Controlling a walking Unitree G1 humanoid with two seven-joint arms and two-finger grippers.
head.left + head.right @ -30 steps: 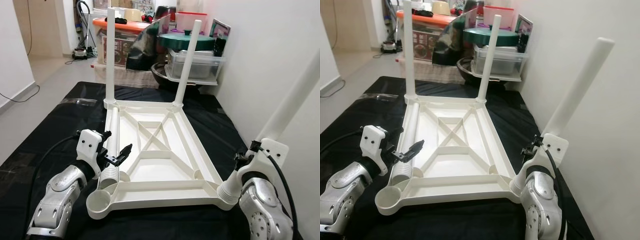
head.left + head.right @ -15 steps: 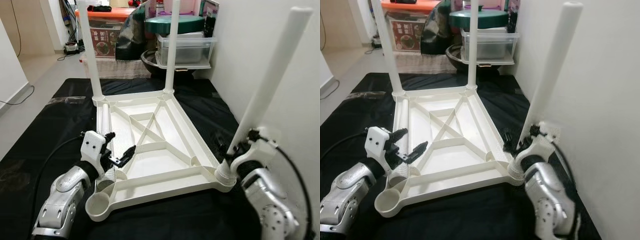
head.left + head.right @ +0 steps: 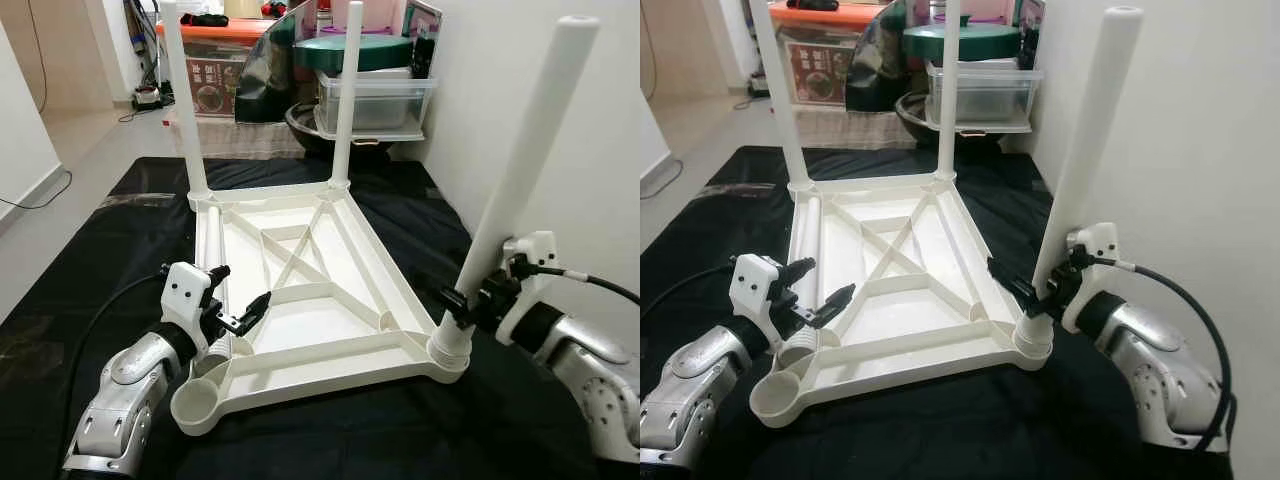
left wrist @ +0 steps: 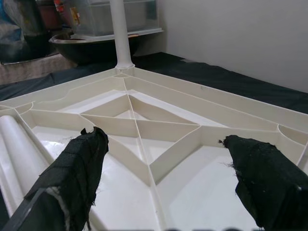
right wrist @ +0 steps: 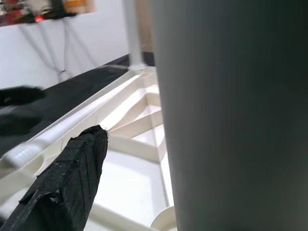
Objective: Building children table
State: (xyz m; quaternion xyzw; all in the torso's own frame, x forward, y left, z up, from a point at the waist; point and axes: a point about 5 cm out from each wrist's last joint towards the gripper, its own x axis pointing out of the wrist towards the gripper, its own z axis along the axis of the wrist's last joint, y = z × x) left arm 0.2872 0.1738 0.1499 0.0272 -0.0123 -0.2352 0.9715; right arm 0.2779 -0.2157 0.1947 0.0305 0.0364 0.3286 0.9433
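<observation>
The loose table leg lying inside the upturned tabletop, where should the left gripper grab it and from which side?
Probably the near, ribbed end of the loose leg, from above. It lies flat along the left rim of the tabletop, so a side approach is walled off. The left gripper hovers open by that end, beside the empty socket.

Left gripper [image 3: 238,297] hovers, fingers spread, over the tabletop [image 3: 300,300]; right gripper [image 3: 1030,290] closes around the near leg [image 3: 1080,170].
</observation>
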